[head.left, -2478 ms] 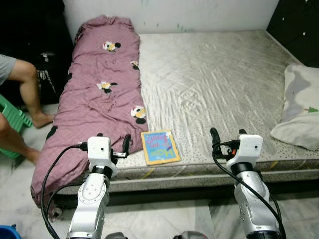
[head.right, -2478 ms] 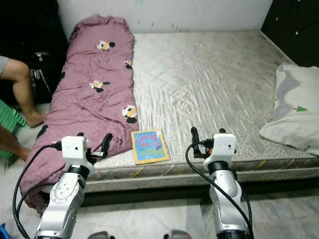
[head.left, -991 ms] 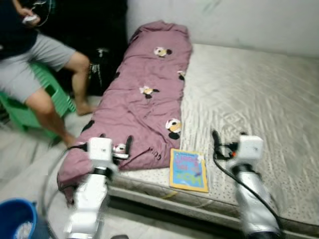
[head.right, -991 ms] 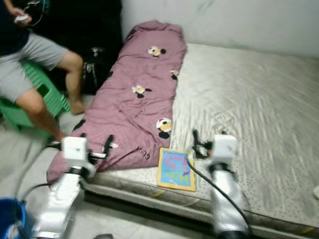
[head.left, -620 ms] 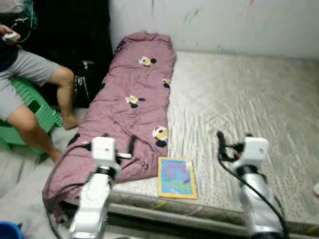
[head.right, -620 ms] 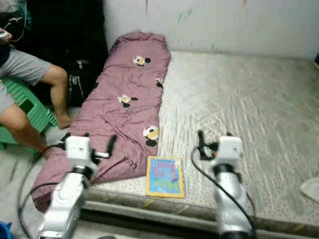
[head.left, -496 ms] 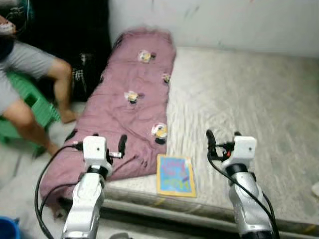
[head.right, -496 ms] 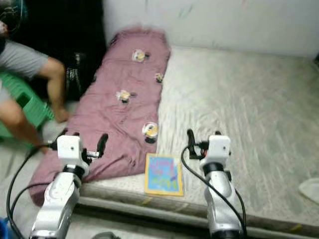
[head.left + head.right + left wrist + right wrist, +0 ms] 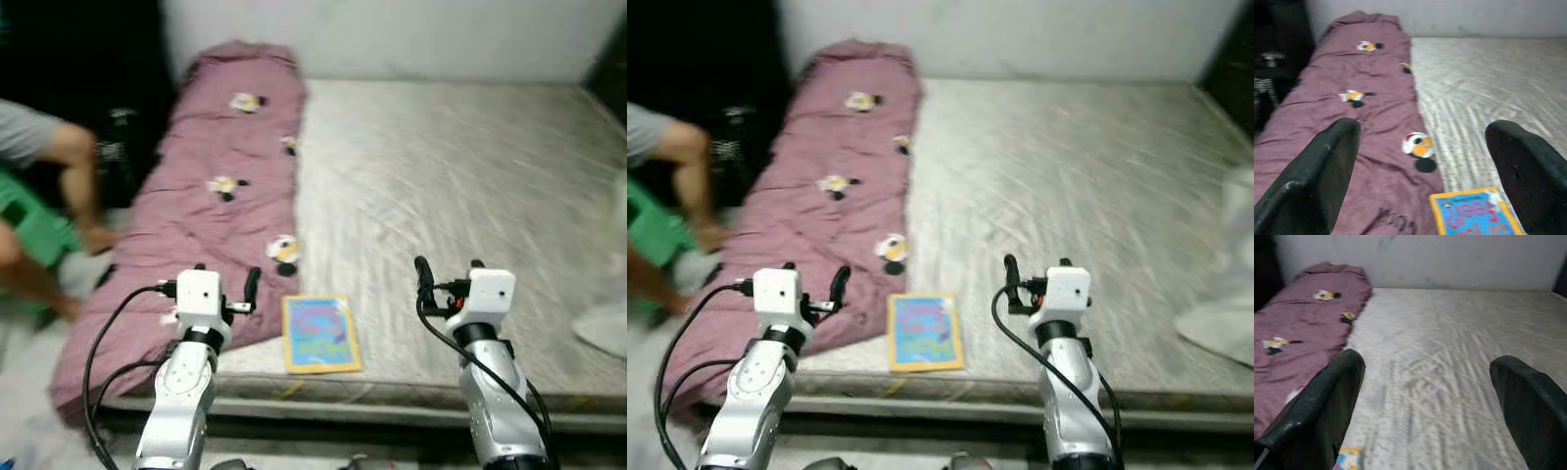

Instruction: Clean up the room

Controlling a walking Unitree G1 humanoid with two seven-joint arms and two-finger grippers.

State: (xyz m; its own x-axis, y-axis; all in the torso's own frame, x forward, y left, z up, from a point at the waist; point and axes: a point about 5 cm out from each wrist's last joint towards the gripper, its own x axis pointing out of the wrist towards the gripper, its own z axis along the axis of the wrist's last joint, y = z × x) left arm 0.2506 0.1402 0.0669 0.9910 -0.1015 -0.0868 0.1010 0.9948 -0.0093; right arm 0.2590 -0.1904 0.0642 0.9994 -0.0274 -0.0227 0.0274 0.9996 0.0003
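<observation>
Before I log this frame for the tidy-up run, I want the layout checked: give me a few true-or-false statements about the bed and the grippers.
1. The colourful yellow-edged book lies at the near edge of the grey quilted mattress. True.
2. The left gripper is shut on the book. False: it is open, held in the air above the purple blanket's near end.
3. The purple blanket with cartoon prints runs along the mattress's left side. True.
4. The right gripper holds a pillow. False: it is open and empty.

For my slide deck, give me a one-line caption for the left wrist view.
Open left pincer faces a purple blanket and a book on the mattress.
</observation>
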